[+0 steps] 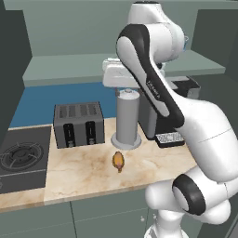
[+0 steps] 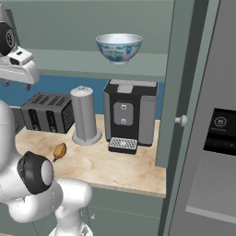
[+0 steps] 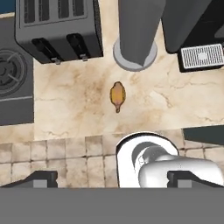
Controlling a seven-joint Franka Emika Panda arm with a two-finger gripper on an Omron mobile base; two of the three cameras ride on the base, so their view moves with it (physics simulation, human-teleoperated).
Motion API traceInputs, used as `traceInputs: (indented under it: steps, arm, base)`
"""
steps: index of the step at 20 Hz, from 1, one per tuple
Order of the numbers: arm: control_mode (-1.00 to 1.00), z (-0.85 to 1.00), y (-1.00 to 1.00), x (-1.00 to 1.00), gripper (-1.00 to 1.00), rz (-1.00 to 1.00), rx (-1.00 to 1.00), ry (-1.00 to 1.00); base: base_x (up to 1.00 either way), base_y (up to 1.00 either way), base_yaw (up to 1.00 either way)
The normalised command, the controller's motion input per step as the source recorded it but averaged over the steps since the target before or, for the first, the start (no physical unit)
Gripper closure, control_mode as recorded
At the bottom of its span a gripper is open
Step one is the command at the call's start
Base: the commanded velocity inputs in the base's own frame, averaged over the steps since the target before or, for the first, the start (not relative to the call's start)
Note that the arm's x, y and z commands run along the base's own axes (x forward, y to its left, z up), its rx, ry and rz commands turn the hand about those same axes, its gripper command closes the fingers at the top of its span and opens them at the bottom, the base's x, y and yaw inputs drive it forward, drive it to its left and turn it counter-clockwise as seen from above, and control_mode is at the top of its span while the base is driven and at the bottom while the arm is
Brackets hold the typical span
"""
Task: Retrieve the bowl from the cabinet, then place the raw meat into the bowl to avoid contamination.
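Hand view, tool (image 3: 112,178) jaws spread wide, holding nothing, high above raw meat (image 3: 117,95) on counter (image 3: 78,100)

Nothing readable is showing up anywhere, honestly. The dark panel (image 2: 220,131) on the far right is displaying a small round icon and a faint row of marks, but they're coming out too blurry to read. The arm (image 1: 155,88) is carrying a tiny mark, also illegible.
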Motion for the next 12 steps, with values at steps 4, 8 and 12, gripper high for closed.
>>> traceInputs:
  steps: [4, 8, 12]
  arm:
    - [-1.0, -0.01, -0.84, 0.0, -1.0, 0.09, -0.09, -0.13]
    - [-1.0, 0.12, -0.56, 0.0, -1.0, 0.17, -0.19, -0.23]
    - [-1.0, 0.01, -0.43, 0.0, -1.0, 0.21, -0.29, -0.33]
  base:
    - [0.0, 0.0, 0.0]
    - [0.0, 0.0, 0.0]
    - [0.0, 0.0, 0.0]
